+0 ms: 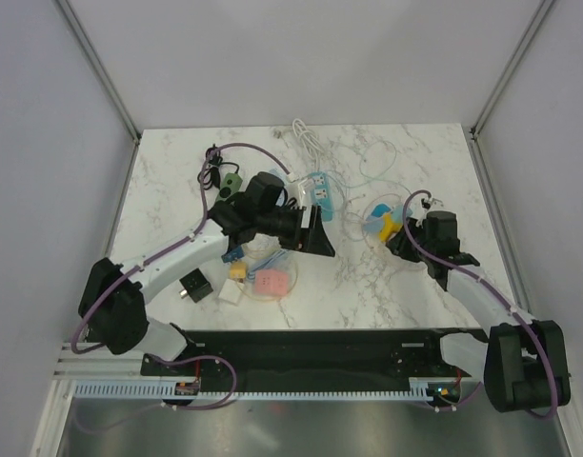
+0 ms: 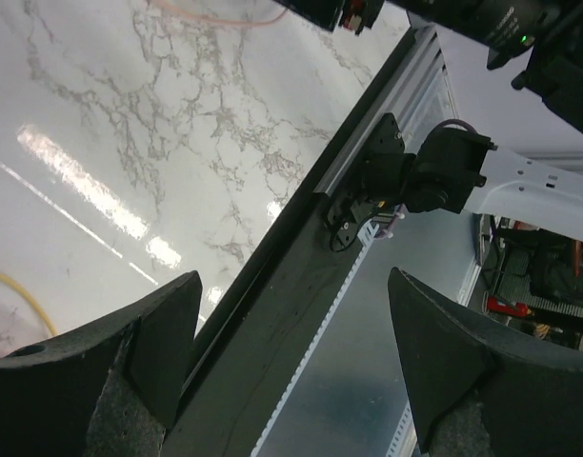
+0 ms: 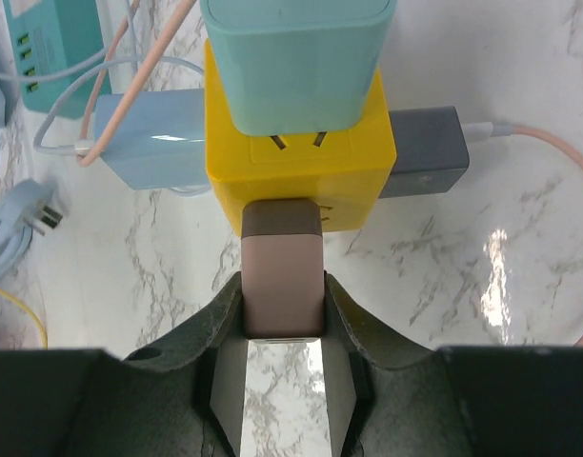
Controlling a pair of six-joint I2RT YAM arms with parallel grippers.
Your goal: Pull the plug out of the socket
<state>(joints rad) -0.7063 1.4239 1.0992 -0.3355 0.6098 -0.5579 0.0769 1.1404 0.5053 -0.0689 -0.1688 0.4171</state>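
In the right wrist view a yellow cube socket (image 3: pixel 301 157) lies on the marble table. A dusty-pink plug (image 3: pixel 283 276) sticks out of its near face, and my right gripper (image 3: pixel 283 297) is shut on that plug, one finger on each side. The plug still sits in the socket. A teal plug (image 3: pixel 296 57), a grey plug (image 3: pixel 425 152) and a light-blue plug (image 3: pixel 149 138) occupy the cube's other faces. From above, the right gripper (image 1: pixel 398 243) meets the socket (image 1: pixel 382 227) at the table's right. My left gripper (image 1: pixel 320 233) hangs open in mid-air with nothing between its fingers (image 2: pixel 158 333).
A teal power strip (image 1: pixel 315 190) with a white cable (image 1: pixel 306 138) lies at the back centre. A green power strip, a pink adapter (image 1: pixel 271 282), a black adapter (image 1: pixel 194 286) and a white one (image 1: pixel 230 293) lie under the left arm. The black base rail (image 2: pixel 301 276) runs along the near edge.
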